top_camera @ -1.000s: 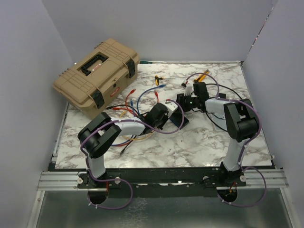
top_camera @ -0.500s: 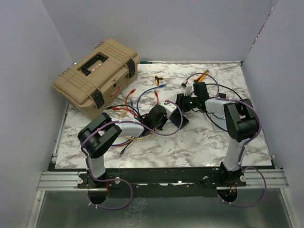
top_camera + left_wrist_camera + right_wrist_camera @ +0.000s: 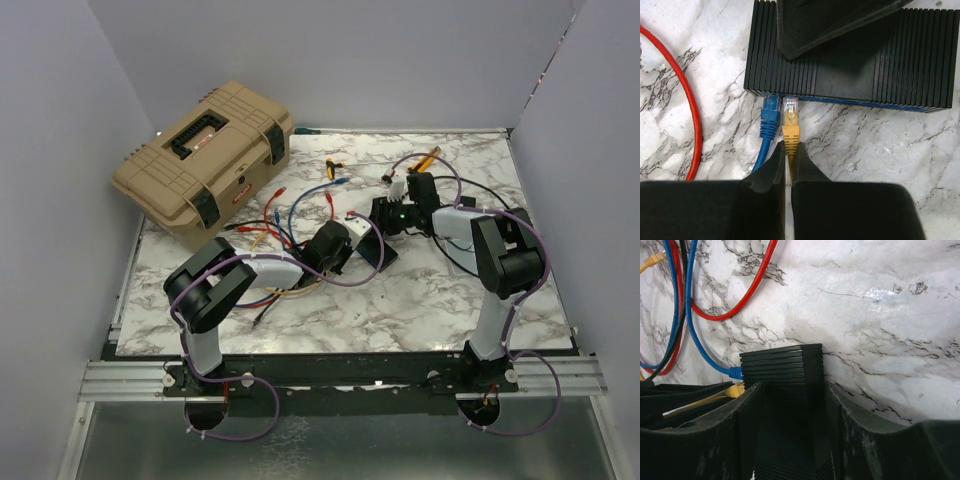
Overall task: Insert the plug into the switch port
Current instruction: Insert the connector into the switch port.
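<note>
Item 1. Left gripper (image 3: 788, 150): fingers pressed together, pinching the tail of the yellow plug (image 3: 790, 117) where the boot meets the cord.

Item 2. Yellow plug: straight ahead of the fingertips, lying flat, with its clear head pointing away. The tip meets the port (image 3: 790, 96) on the near edge of the black ribbed box (image 3: 865, 75). The box's lip hides how deep it sits.

Item 3. Blue plug (image 3: 770, 112): just left of the yellow one, touching it, and seated in the neighbouring socket.

Item 4. Red cable (image 3: 687, 100): well to the left of the fingers, curving across the marble table (image 3: 865, 145) and apart from the work.

Item 5. Right gripper (image 3: 790, 390): fingers spread to the width of the black ribbed box and bearing on its two long sides, bracing it from the far end.

Item 6. Tan toolbox (image 3: 205, 150): far off to the left and not involved.

Handling note, as judgement: the step is seating the plug.
- Push straight along the plug's axis, low and level.
- Keep the box braced so it cannot slide back.
- Avoid drifting left into the blue plug.
- Release only once the head is buried as far as its neighbour.
</note>
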